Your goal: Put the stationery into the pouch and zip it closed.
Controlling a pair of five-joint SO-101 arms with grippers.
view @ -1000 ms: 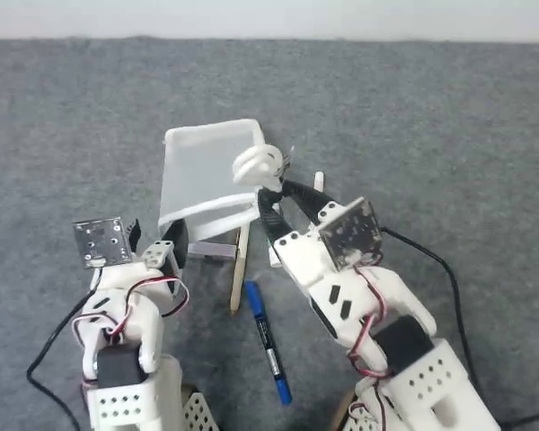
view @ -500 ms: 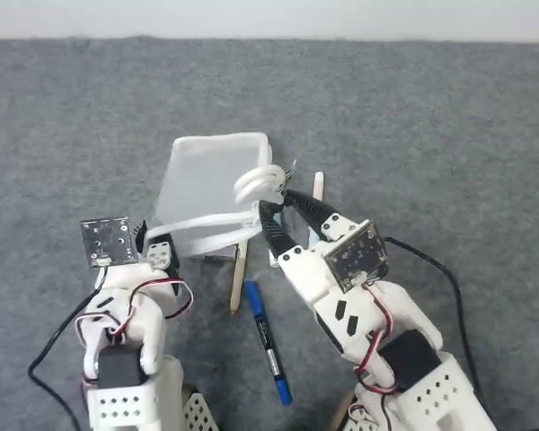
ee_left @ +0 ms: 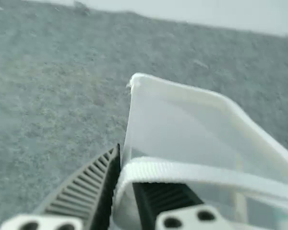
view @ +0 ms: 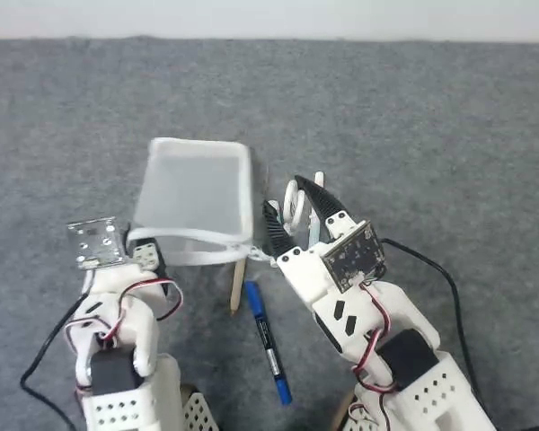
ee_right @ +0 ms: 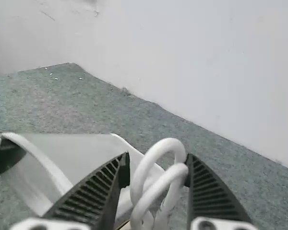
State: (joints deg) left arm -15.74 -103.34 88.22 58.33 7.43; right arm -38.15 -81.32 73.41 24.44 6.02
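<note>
The pouch (view: 193, 193), a see-through white one, sits left of centre on the grey carpet (view: 431, 135). Its mouth faces the near side, and the white band along that mouth is lifted off the carpet. The left gripper (view: 149, 254) is clamped on the near-left end of the band and holds the mouth up.

The right gripper (view: 292, 215) is just right of the pouch's near-right corner. Its jaws are part open around a white cord loop (view: 296, 199) that stands upright between them. Whether the loop is tied to the pouch cannot be made out.

The blue pen (view: 268, 341) lies on the carpet on the near side of the mouth, between the two arms. Its long axis runs near to far, with the near end leaning a little to the right, so the far end already points roughly at the opening. A wooden stick (view: 237, 283) lies just left of the pen's far end, also running near to far, and its far tip reaches under the mouth band.

The right gripper looks the closer of the two to the pen, which lies on its near side and slightly left. It would probably have to move clear of the loop before picking the pen up.

There is print on the pen barrel, but it is too small to read; no other label or writing can be read
</note>
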